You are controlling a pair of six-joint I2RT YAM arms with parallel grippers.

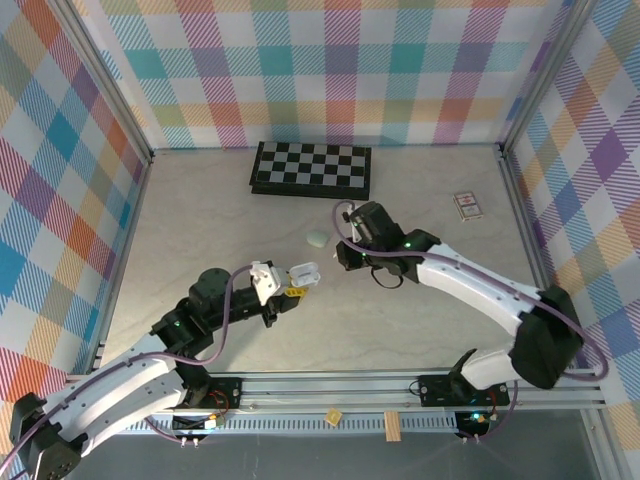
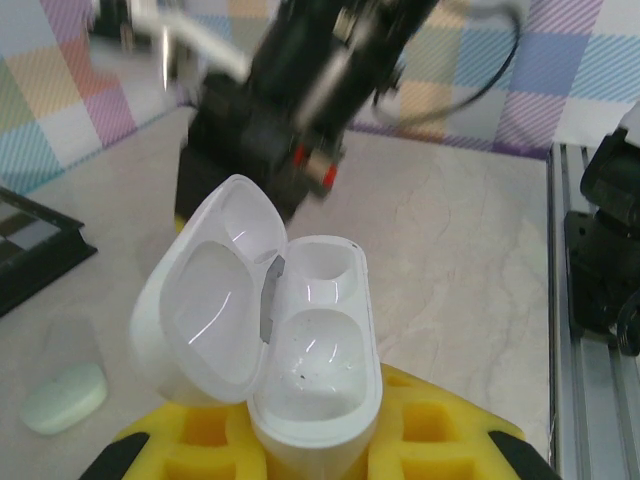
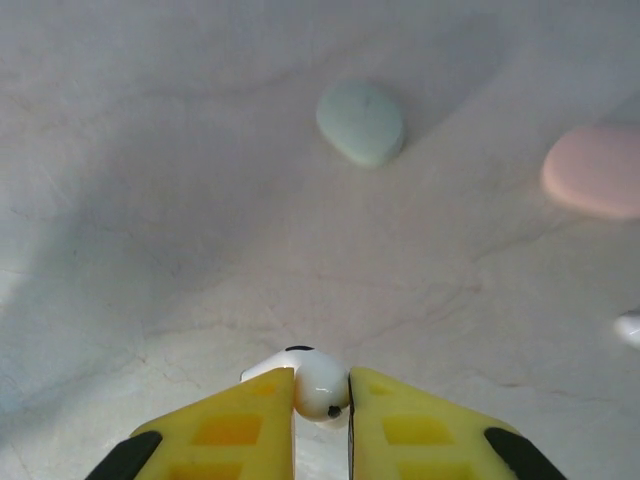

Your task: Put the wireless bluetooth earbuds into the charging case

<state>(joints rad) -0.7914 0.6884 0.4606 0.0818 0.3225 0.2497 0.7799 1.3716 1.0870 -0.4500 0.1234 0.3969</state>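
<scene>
My left gripper (image 1: 293, 283) (image 2: 315, 425) is shut on a white charging case (image 1: 304, 272) (image 2: 312, 350). The case stands upright between the yellow fingers (image 2: 440, 425), its lid (image 2: 205, 300) swung open to the left and both wells empty. My right gripper (image 1: 345, 256) (image 3: 322, 388) hovers just right of that case, above the table. It is shut on a small white earbud (image 3: 320, 383), whose glossy bulb sits between the pads while its stem points left. A mint green case (image 1: 317, 238) (image 3: 361, 122) (image 2: 63, 397) lies closed on the table beyond.
A closed pink case (image 3: 597, 172) lies to the right of the mint one, and a small white object (image 3: 630, 325) is at the frame's right edge. A checkered board (image 1: 312, 168) lies at the back, with a card box (image 1: 467, 206) at the right. Patterned walls enclose the table.
</scene>
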